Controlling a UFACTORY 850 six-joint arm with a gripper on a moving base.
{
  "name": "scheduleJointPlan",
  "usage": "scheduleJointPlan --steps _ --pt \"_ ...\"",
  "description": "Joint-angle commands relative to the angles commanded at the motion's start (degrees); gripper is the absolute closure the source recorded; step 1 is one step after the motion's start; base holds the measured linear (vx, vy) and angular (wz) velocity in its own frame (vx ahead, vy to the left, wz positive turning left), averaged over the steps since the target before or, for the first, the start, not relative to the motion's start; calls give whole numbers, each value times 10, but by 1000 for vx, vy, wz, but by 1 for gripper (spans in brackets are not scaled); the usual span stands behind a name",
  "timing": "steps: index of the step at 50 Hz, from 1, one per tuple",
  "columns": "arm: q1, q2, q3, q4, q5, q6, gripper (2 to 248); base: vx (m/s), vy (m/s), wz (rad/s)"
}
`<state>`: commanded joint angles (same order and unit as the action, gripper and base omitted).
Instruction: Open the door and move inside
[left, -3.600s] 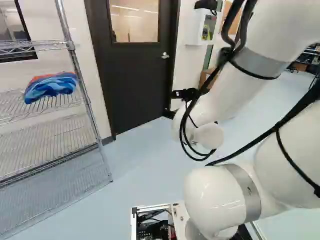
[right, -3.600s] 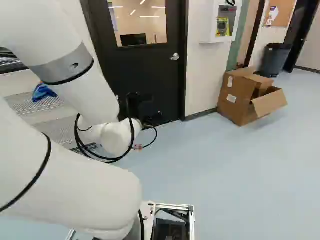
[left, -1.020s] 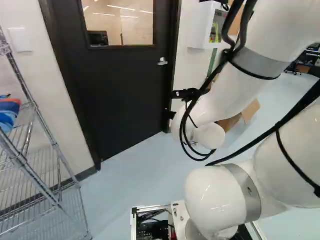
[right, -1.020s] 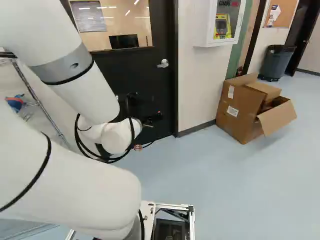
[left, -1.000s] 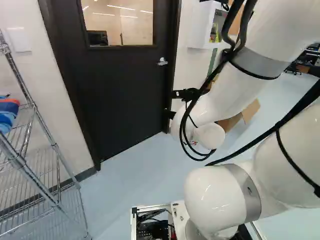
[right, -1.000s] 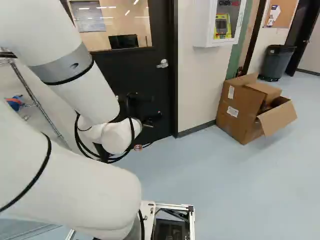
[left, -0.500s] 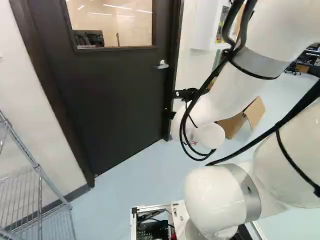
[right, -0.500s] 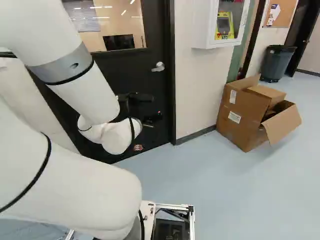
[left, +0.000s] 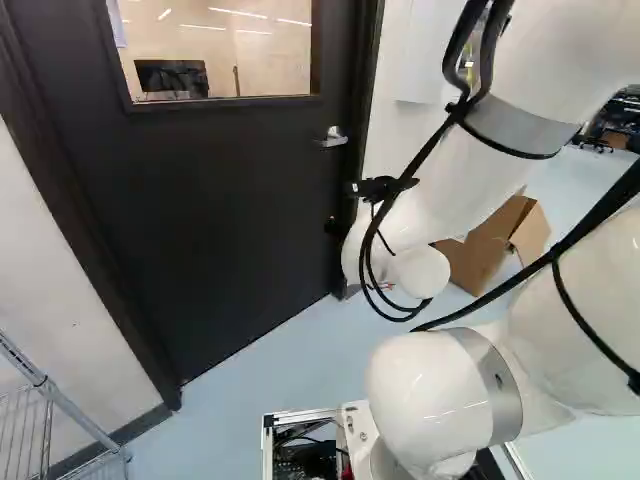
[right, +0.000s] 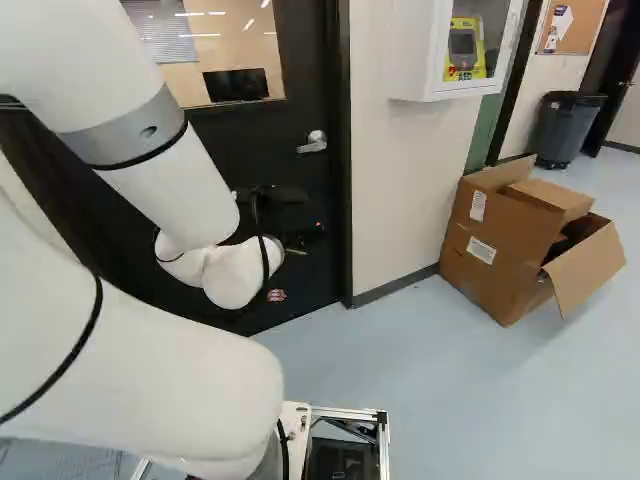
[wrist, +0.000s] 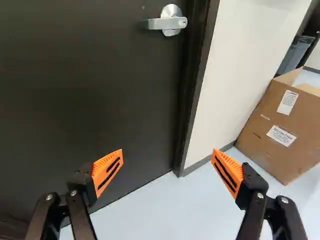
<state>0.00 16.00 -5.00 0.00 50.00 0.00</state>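
Wire shelf (left: 39, 379): near left, beside the wall; give it room on your left if you swing the base.
Door (left: 230, 210): ahead, shut, so the step looks like reaching the handle. Settle the base before you work the latch.
Lever handle (wrist: 167, 22): near the door's right edge, free end pointing left. Aim for that free end; pressing there should turn it with less effort than pressing by the round plate.
Gripper (wrist: 168, 151): spread wide, nothing between its 2 orange pads (wrist: 107, 170). It sits below the lever and apart from it; raise it, then advance with 1 pad on each side of the lever, or press down from above.
Door frame (right: 340, 200): just right of the lever; bias your approach left so the right finger doesn't catch it.
Cardboard box (right: 500, 240): right, by the wall, flap jutting out; mind it if you back away.
Hinges: you can't make them out, so push or pull is uncertain; test gently once the latch is free.
Window (left: 215, 50): shows a little of the room; the floor beyond is hidden.
Fingertips: hard to make out against the dark door in both base views; judge them by the wrist view.
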Motion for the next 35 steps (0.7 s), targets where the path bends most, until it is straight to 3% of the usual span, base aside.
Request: scheduleJointPlan --steps 21,35 --pt "0 0 0 0 0 0 3 216 24 141" --pt "0 0 0 0 0 0 3 115 -9 77"
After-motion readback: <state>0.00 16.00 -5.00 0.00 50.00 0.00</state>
